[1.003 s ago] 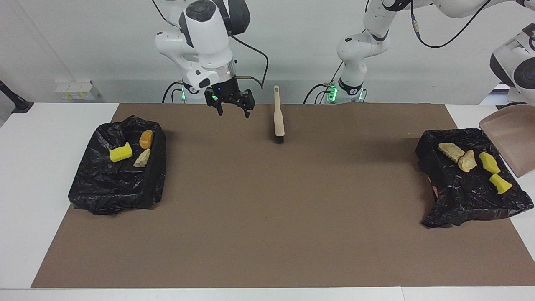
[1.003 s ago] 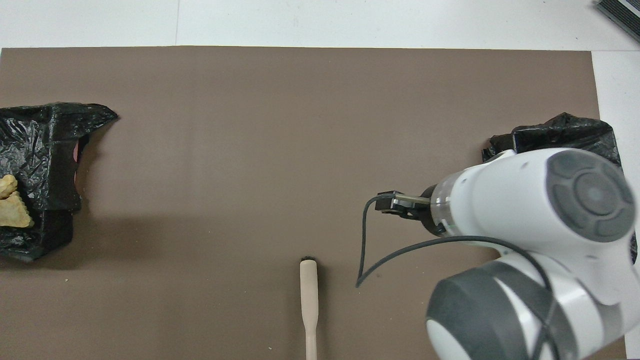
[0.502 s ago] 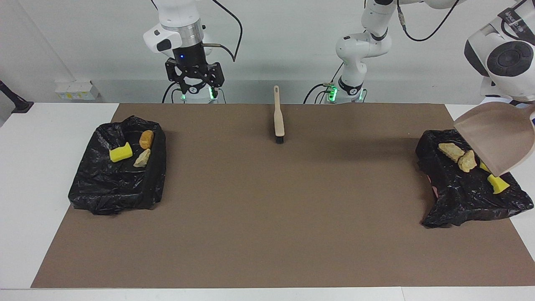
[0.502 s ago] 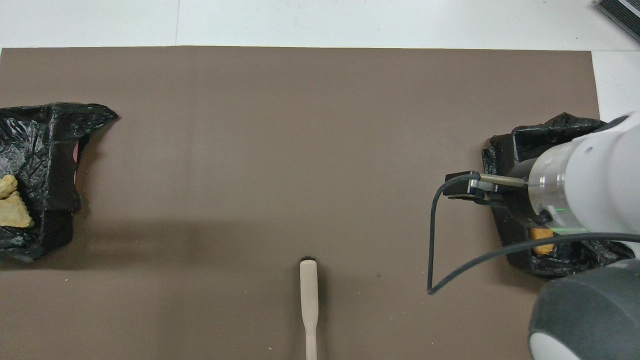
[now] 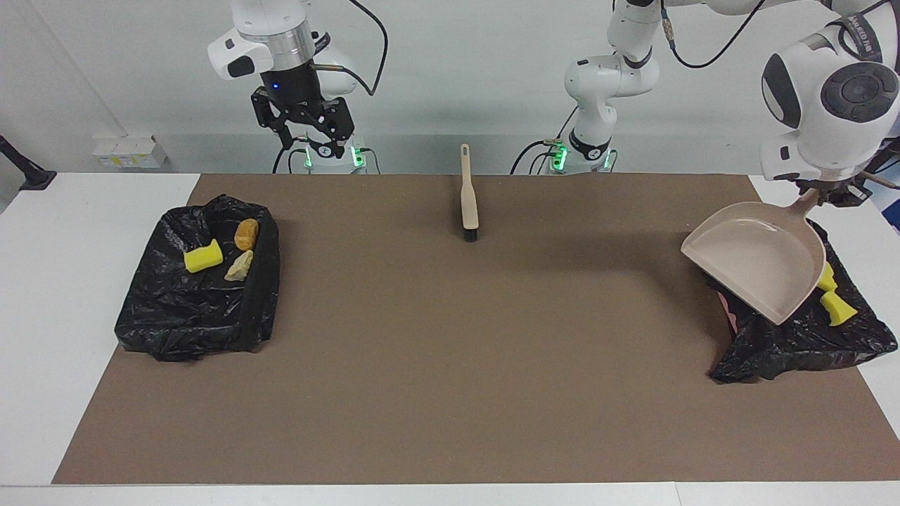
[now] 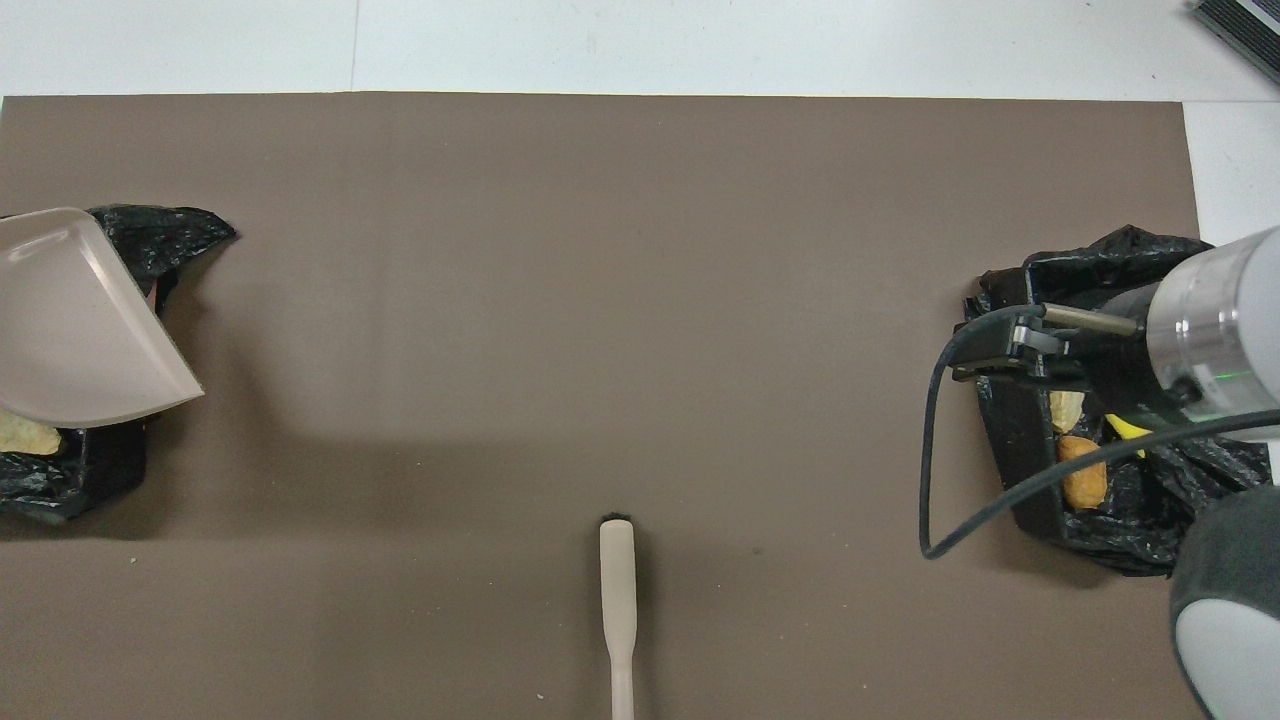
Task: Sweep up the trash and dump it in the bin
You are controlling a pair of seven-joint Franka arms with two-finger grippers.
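Closest to the robots, the right gripper [image 5: 309, 132] hangs idle in the air by its own base, jaws released and holding nothing; the brush [image 5: 468, 195] lies flat on the brown mat [image 5: 450, 365] midway between the two arms, bristles pointing away from them; farther out, three pieces of the trash, a yellow sponge chunk [image 5: 203, 256] and two bread pieces [image 5: 245, 235], sit in the black-lined bin [image 5: 190, 316] at the right arm's end; at the left arm's end, the left gripper [image 5: 824, 192] is clenched on the handle of the beige dustpan [image 5: 756, 263], which tilts, apparently empty, over the second bin [image 5: 794, 344], where yellow chunks [image 5: 837, 306] lie high on a slumped liner and other pieces are hidden under the pan. The danger looks to lie there; a low swing of the pan's lip could snag the loose plastic, drag the bin or flick those perched scraps back onto the mat; the grip on a slim handle could also let the pan twist.
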